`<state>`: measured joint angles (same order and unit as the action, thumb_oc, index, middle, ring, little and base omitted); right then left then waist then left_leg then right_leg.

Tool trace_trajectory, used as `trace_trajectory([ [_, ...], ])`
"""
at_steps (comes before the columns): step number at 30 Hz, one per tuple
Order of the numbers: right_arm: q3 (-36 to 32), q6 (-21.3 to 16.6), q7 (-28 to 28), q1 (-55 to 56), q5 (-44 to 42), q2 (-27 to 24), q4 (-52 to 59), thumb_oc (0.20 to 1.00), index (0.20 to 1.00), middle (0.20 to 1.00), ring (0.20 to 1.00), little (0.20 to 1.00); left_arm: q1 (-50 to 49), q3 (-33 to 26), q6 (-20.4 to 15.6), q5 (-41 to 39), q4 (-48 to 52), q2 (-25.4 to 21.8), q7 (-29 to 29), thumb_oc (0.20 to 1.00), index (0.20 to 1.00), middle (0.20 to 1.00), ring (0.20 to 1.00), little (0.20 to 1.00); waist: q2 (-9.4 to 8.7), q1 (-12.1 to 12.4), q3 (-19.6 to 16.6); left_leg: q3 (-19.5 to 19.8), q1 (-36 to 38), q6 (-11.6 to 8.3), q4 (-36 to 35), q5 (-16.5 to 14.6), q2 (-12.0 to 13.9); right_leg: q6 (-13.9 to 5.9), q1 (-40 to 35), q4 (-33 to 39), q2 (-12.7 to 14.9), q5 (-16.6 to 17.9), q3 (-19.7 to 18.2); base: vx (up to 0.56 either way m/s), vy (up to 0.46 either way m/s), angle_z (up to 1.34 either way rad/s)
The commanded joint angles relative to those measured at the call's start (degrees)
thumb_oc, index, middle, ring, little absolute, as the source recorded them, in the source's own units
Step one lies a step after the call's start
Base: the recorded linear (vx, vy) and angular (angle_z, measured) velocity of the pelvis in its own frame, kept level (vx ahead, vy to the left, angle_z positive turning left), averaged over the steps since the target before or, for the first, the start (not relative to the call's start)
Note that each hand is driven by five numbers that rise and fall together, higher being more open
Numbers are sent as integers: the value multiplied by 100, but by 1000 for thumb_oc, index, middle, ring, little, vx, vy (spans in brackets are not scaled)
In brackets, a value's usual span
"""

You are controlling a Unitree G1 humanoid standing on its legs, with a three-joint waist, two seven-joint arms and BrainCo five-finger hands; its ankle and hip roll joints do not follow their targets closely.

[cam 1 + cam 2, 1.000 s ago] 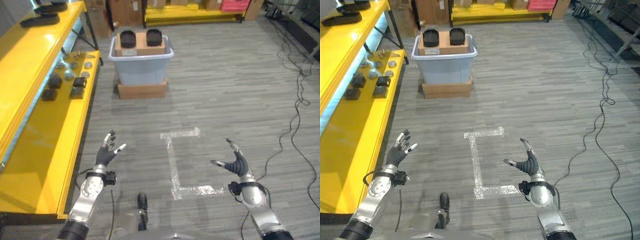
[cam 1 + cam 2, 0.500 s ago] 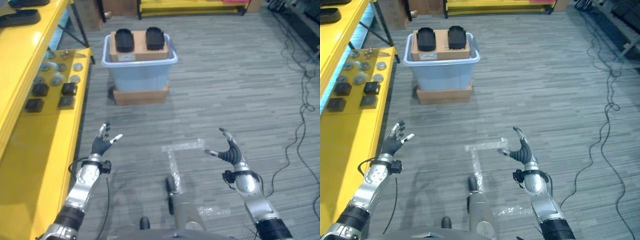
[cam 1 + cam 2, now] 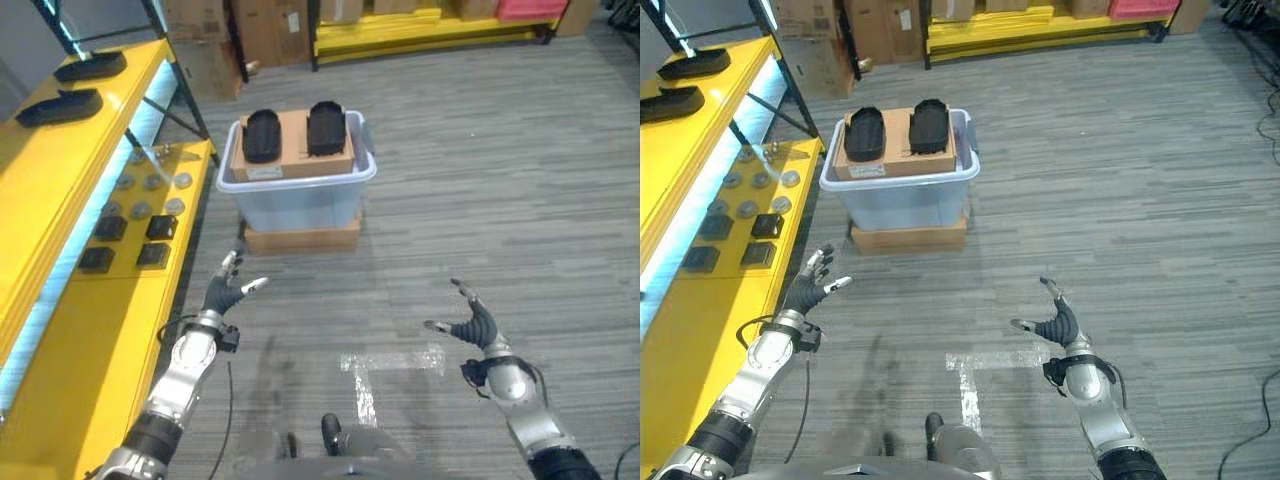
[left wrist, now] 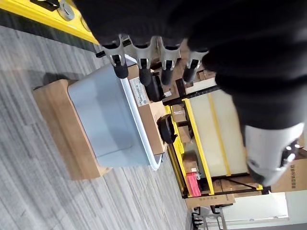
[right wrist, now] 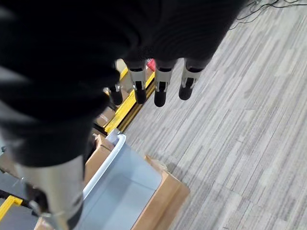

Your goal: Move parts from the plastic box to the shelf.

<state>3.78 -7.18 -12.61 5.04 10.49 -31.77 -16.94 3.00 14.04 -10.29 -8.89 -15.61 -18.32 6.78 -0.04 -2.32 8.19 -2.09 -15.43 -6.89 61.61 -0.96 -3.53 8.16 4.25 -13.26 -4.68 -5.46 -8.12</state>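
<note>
A pale blue plastic box [image 3: 300, 201] stands on a flat cardboard base [image 3: 303, 239] on the floor ahead. A brown carton inside it carries two black oval parts [image 3: 262, 135] [image 3: 326, 127]. The yellow shelf [image 3: 70, 300] runs along the left and holds several small black and silver parts [image 3: 130, 225]. My left hand [image 3: 226, 293] hovers open near the shelf's edge, short of the box. My right hand [image 3: 473, 325] is open over the floor at the lower right. Both hands are empty. In the left wrist view the plastic box [image 4: 103, 117] lies past the straight fingers [image 4: 142, 64].
Two black flat parts [image 3: 75, 85] lie on the shelf's upper level. Cardboard boxes [image 3: 268, 30] and a yellow rack [image 3: 430, 25] stand at the back. White tape [image 3: 385, 365] marks the grey plank floor between my hands.
The whole view has shifted, so the camera moved; the box and shelf sit lower and more to the right in the picture. Both hands stay open and empty.
</note>
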Motion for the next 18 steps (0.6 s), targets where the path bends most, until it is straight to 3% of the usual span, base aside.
trace_trajectory([
  [1, -294, -101, -80, 69, -118, -320, 373, 1000, 1000, 1000, 1000, 1000, 219, -131, -356, -135, 185, -25, 31, 1000, 1000, 1000, 1000, 1000, -32, -43, 111, -372, 658, 145, -1534, -575, 245, -1313, -428, 649, 404, -222, 41, 325, -70, -54],
  [2, -315, -93, -100, 77, -81, -317, 366, 1000, 1000, 1000, 1000, 1000, 68, -202, -328, -155, 223, -34, 52, 1000, 1000, 1000, 1000, 1000, -60, 82, 116, -340, 509, 237, -2265, -748, 297, -1335, -513, 664, 420, -289, 19, 402, -76, -32],
  [5, -200, -83, -102, -17, -6, -270, 235, 1000, 1000, 1000, 1000, 1000, -139, -293, -301, -134, 213, -8, 98, 1000, 1000, 1000, 1000, 1000, -28, 292, 99, -89, 393, 263, -4004, -749, 195, -1450, -704, 762, 405, -422, -58, 333, 1, -50],
  [8, -85, -73, -105, -91, 62, -213, 142, 1000, 1000, 1000, 1000, 1000, -191, -307, -312, -172, 202, 8, 63, 1000, 1000, 1000, 1000, 1000, 71, 451, 35, -3, 338, 163, -5384, -22, 228, -1509, -995, 893, 300, -574, -91, 360, -16, -79],
  [11, -86, -96, -93, -71, -183, -12, 15, 1000, 1000, 1000, 1000, 1000, -142, -282, -320, -190, 223, 19, 12, 1000, 1000, 1000, 1000, 1000, 91, 459, 45, -484, 151, 195, -5789, 98, 276, -1473, -1275, 916, 225, -791, -85, 334, -26, -33],
  [13, -35, -109, 5, -17, -241, 142, -20, 1000, 1000, 1000, 1000, 1000, -153, -322, -310, -269, 244, 33, -35, 1000, 1000, 1000, 1000, 1000, 186, 409, -49, -1099, 300, 313, -6012, 253, 356, -1482, -1509, 943, 74, -1005, -164, 413, 39, -20],
  [17, 23, -78, 58, -16, -128, 148, -46, 1000, 1000, 1000, 1000, 1000, -182, -338, -281, -265, 214, 27, -23, 1000, 1000, 1000, 1000, 1000, 137, 476, -164, -1108, 288, 445, -5926, 247, 206, -1617, -1561, 822, 262, -1110, -137, 352, 91, 3],
  [18, 42, -53, 91, 6, -52, 156, -54, 1000, 1000, 1000, 1000, 1000, -192, -338, -270, -248, 197, 20, -9, 1000, 1000, 1000, 1000, 1000, 29, 494, -219, -1089, 328, 492, -5842, 156, 140, -1686, -1600, 660, 407, -1143, -78, 149, 6, -79],
])
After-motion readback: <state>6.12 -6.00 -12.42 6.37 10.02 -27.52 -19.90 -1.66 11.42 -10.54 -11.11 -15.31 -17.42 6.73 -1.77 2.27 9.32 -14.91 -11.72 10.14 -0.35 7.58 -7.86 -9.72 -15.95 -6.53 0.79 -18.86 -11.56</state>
